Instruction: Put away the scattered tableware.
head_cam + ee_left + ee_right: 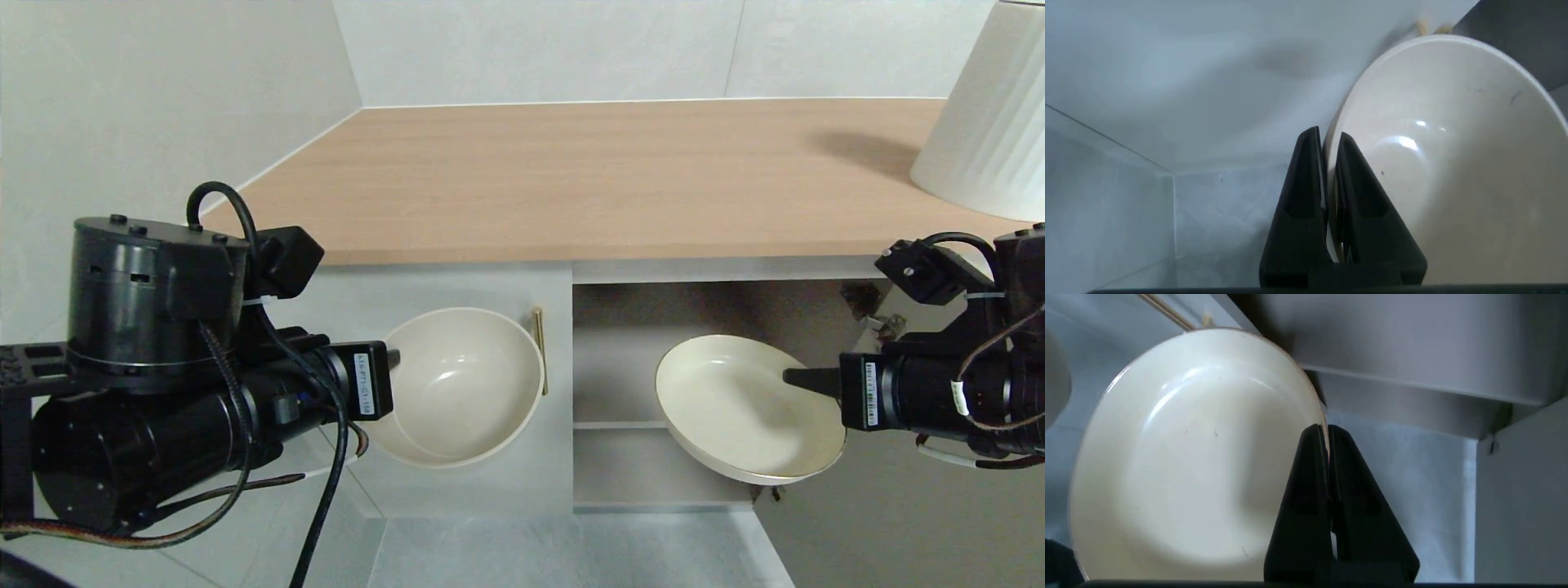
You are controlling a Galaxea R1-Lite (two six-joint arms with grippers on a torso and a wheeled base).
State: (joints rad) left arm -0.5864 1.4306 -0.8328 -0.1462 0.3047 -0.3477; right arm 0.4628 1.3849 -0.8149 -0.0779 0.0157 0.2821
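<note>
Cream bowl (1454,163) rim inside left claw (1327,140)

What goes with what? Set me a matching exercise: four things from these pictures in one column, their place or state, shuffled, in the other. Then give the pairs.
Things
1. bowl
2. plate
3. lampshade
4. door handle

Place or state
A. pinched at its rim by the right end effector
B. white and ribbed, at the right end of the wooden countertop
C. pinched at its rim by the left end effector
D. brass-coloured, upright on the closed cabinet door

Pairs: 1-C, 2-A, 3-B, 4-D
</note>
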